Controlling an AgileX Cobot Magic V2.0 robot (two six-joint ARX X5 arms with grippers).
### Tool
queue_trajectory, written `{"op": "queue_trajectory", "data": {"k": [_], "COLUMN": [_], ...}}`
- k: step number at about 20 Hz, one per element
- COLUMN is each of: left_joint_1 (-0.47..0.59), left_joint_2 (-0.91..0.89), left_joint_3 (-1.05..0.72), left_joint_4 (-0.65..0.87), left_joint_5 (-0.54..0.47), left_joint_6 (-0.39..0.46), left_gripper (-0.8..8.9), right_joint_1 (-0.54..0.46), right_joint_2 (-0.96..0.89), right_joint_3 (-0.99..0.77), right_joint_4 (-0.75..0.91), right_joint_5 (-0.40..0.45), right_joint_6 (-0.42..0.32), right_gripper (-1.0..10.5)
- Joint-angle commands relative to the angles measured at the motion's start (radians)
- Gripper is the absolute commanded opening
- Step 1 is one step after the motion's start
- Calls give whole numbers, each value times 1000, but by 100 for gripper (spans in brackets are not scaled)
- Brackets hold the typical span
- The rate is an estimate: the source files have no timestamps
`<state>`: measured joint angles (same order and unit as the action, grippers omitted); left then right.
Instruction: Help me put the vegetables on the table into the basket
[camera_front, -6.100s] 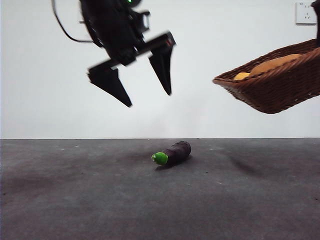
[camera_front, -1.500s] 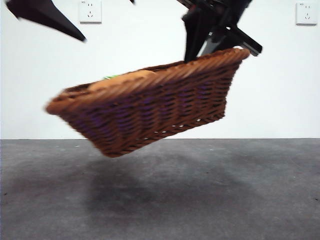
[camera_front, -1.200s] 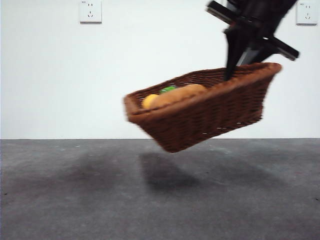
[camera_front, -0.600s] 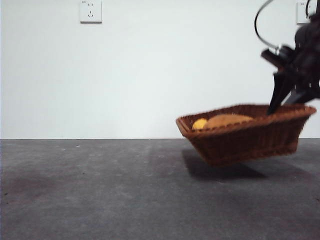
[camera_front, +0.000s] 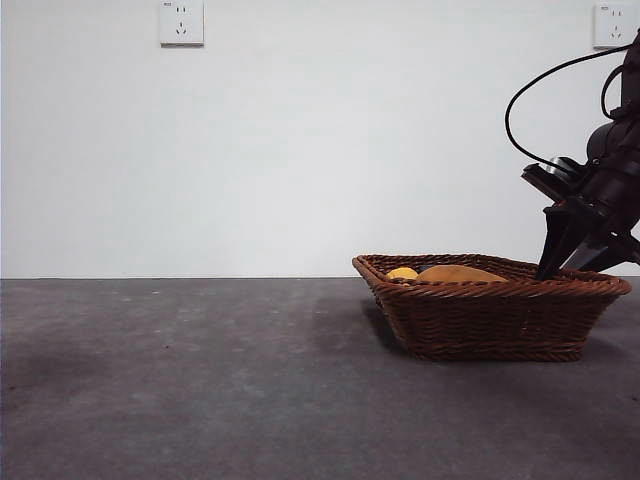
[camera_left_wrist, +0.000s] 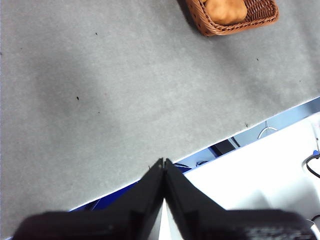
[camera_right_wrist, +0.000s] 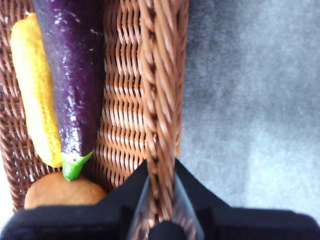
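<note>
The brown wicker basket (camera_front: 490, 320) rests on the grey table (camera_front: 200, 380) at the right. Inside it lie the tan potato (camera_front: 455, 273), the yellow corn cob (camera_front: 402, 273) and, in the right wrist view, the purple eggplant (camera_right_wrist: 75, 85) with its green cap beside the corn (camera_right_wrist: 37, 100) and the potato (camera_right_wrist: 62, 192). My right gripper (camera_right_wrist: 160, 195) is shut on the basket's braided rim (camera_right_wrist: 157, 100) at its far right end (camera_front: 570, 250). My left gripper (camera_left_wrist: 163, 162) is shut and empty, high over the table's edge, with the basket (camera_left_wrist: 232, 15) far off.
Two wall sockets (camera_front: 181, 22) sit on the white wall behind. The table's edge (camera_left_wrist: 225, 145) and white floor with cables show in the left wrist view.
The right gripper has carried the basket down, from tilted in the air to flat on the table. The left gripper left the front view.
</note>
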<state>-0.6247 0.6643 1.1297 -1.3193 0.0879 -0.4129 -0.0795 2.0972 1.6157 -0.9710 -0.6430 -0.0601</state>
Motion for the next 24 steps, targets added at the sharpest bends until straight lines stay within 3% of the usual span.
{"op": "queue_trajectory", "data": {"k": [1, 3, 4, 8, 12, 15, 17, 18, 20, 24], "left_joint_1": [-3, -3, -3, -3, -3, -3, -3, -3, -3, -3], "left_joint_2": [-3, -3, -3, -3, 1, 10, 10, 10, 10, 10], "left_joint_3": [-2, -2, -2, -2, -2, -2, -3, -3, -3, -3], "left_joint_4": [3, 3, 3, 3, 3, 3, 3, 3, 3, 4], "left_joint_5": [-3, -4, -11, -35, -112, -145, -145, -145, -145, -144], "left_joint_6": [-6, -5, -5, 14, 79, 155, 196, 213, 242, 243], "left_gripper": [-5, -5, -5, -5, -5, -5, -5, -5, -5, -4], "right_joint_1": [-1, -1, -1, 0, 0, 18, 41, 53, 82, 113], "right_joint_2": [26, 26, 26, -31, -227, -454, -616, -691, -835, -1059], "right_joint_3": [5, 16, 25, 50, 50, 50, 50, 50, 50, 50], "right_joint_4": [13, 3, -4, -64, -126, -188, -226, -240, -265, -330], "right_joint_5": [45, 95, 101, 101, 105, 211, 332, 386, 451, 472], "right_joint_6": [11, 42, 55, 56, 57, 61, 84, 97, 129, 139], "right_gripper": [43, 464, 597, 603, 598, 594, 529, 396, -22, -2]}}
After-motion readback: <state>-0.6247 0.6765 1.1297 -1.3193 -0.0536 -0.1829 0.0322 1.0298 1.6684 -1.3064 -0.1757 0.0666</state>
